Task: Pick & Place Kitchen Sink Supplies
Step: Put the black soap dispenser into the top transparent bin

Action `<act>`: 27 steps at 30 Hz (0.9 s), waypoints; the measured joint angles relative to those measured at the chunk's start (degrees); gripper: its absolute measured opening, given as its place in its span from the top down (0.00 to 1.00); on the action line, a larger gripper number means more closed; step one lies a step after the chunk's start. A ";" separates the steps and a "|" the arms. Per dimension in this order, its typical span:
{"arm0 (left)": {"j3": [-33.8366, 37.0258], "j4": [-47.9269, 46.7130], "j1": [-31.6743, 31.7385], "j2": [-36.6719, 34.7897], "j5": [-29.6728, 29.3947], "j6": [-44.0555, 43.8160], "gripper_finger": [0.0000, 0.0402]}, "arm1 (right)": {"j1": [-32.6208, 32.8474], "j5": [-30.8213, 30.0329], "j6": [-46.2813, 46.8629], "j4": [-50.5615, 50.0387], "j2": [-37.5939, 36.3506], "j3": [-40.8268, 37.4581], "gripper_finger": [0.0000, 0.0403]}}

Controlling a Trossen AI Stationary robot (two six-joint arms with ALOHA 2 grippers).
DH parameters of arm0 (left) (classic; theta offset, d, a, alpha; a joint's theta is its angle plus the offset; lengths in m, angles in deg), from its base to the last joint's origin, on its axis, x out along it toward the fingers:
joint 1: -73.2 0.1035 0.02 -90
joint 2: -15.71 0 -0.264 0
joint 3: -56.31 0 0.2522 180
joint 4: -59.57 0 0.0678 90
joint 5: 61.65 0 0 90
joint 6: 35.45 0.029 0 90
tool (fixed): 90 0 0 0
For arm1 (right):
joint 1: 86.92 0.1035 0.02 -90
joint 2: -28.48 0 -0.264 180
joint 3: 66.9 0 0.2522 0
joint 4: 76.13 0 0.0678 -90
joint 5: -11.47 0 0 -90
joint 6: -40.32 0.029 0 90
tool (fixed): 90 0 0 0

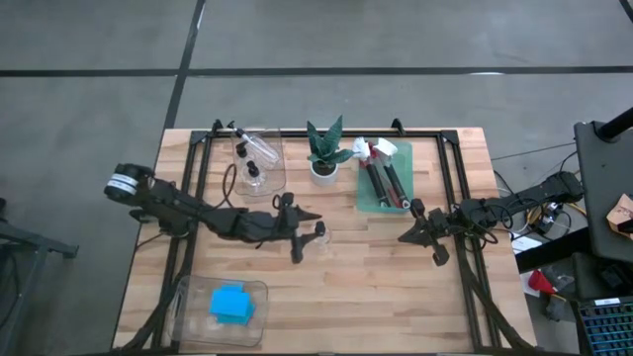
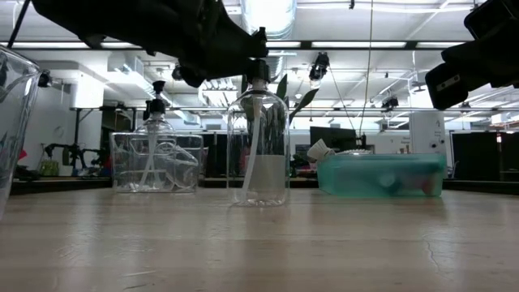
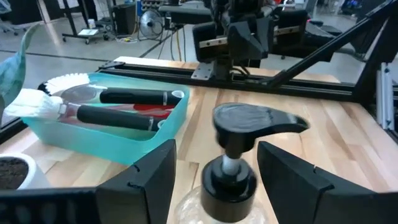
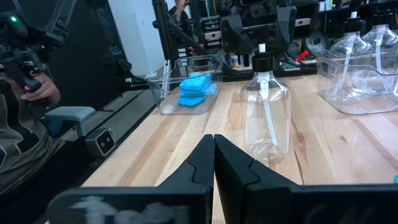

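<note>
The left tool hangs part open astride the pump neck of the clear bottle standing mid-surface, gripping nothing yet, and that light, slick, tippy plastic looks best pinched at the black collar, while the right tool waits shut at right.

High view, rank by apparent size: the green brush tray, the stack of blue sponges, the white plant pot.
1. Green brush tray, clearly largest.
2. Stack of blue sponges.
3. White plant pot, smallest, partly hidden by its leaves.
</note>
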 joint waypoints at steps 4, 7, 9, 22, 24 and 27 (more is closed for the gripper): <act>-0.34 0.20 0.34 0.58 0.22 0.02 0.49 | 0.00 0.00 0.00 0.00 0.00 -0.02 0.98; -0.50 0.45 0.38 0.27 0.28 0.02 0.56 | 0.01 0.01 -0.02 0.00 0.02 0.00 0.98; -0.50 0.50 0.39 0.23 0.26 -0.04 0.63 | 0.00 0.01 0.00 0.00 0.00 0.00 0.98; -0.50 0.25 0.47 -2.86 0.24 1.38 0.96 | 0.00 0.00 0.00 0.00 0.00 -0.01 0.98; -0.50 -0.47 0.47 -4.05 0.23 1.82 0.96 | 0.00 0.00 0.00 0.00 0.02 0.00 0.98; -0.50 -2.26 0.47 -6.81 0.18 2.92 0.98 | 0.00 0.02 0.00 0.00 0.00 0.00 0.98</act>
